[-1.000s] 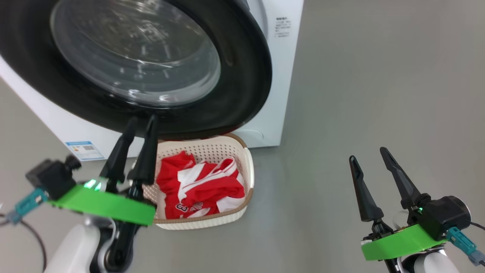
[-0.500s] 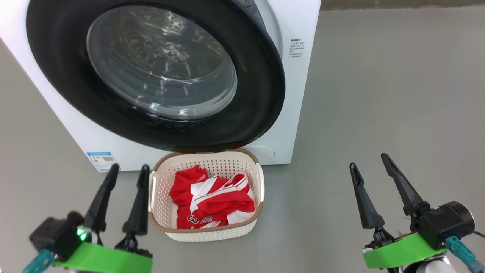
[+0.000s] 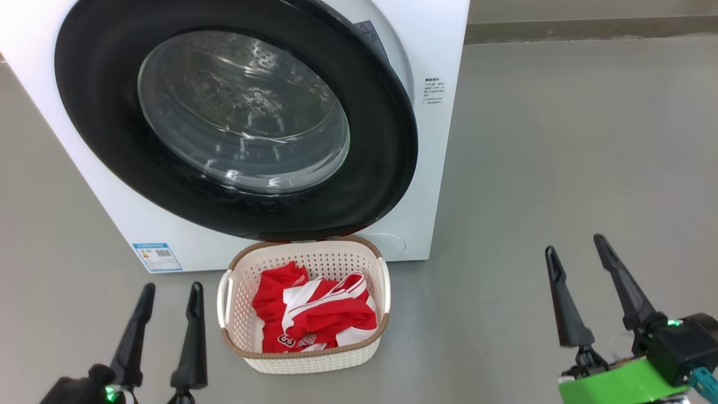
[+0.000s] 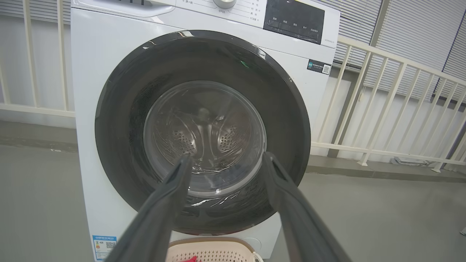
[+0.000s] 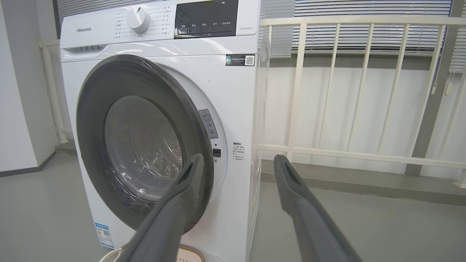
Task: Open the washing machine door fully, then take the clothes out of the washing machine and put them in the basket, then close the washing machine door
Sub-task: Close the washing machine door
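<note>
Clothes (image 3: 320, 317) heaped in basket (image 3: 308, 363) on floor (image 3: 561, 140) before washing machine (image 3: 437, 168), black door (image 3: 381, 140) facing out, left gripper (image 3: 172, 286) and right gripper (image 3: 575, 243) flanking, jaws released and empty.

Floor (image 3: 561, 140): smooth, matt grey, unpatterned, with faint scuffs and soft, shadowless sheen. Light even and diffuse, daylight-like; no hard shadows.

Back of room: cream-white railing (image 5: 364, 21) with a top rail, a low rail and slim upright bars, some leaning. It stands on a low kerb (image 5: 364, 185), a darker grey than the floor.

Behind the railing: horizontal blinds (image 5: 382, 7), pale grey, slats closed, over a plain white wall panel (image 5: 327, 109). A dark post rises at the far right of the right wrist view.

Side wall (image 5: 18, 91): plain white, with dark skirting (image 5: 25, 169) along its foot.

A small pale object lies by the kerb in the left wrist view; too small to identify.
</note>
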### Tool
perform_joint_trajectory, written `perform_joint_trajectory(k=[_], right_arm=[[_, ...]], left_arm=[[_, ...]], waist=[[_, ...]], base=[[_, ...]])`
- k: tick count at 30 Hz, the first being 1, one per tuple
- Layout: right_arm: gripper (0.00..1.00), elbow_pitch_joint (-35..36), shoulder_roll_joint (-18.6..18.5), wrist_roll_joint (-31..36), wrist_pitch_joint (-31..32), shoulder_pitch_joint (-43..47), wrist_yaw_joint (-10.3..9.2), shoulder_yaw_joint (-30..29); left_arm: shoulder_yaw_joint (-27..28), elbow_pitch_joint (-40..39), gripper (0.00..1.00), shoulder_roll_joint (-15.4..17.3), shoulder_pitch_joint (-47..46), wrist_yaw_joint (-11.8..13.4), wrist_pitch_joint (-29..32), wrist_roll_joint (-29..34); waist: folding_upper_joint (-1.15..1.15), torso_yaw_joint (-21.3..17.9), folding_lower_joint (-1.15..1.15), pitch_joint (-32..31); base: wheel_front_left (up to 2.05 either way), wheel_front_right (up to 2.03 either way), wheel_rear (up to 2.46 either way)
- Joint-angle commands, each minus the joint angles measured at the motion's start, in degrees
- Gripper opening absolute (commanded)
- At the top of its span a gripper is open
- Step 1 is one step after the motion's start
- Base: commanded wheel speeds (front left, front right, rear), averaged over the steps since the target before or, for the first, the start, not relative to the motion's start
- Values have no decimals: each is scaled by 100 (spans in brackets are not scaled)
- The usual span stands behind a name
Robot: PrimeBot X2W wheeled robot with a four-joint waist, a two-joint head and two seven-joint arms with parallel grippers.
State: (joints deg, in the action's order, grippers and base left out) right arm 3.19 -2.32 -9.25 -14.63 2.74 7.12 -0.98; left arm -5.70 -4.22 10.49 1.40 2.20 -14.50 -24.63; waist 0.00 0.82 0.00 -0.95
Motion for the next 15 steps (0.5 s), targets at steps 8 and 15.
perform_joint_trajectory(k=[8,15], right_arm=[[100,280,-55,16,-37,134,36,95],[100,276,-55,-52,-37,181,36,125]], left_arm=[[471,-38,100,-254,87,-309,-50,427],[643,60,100,-447,153,-500,-50,596]], waist=[[0,-4,0,-66],[0,-15,0,-94]], base=[[0,0,0],[0,0,0]])
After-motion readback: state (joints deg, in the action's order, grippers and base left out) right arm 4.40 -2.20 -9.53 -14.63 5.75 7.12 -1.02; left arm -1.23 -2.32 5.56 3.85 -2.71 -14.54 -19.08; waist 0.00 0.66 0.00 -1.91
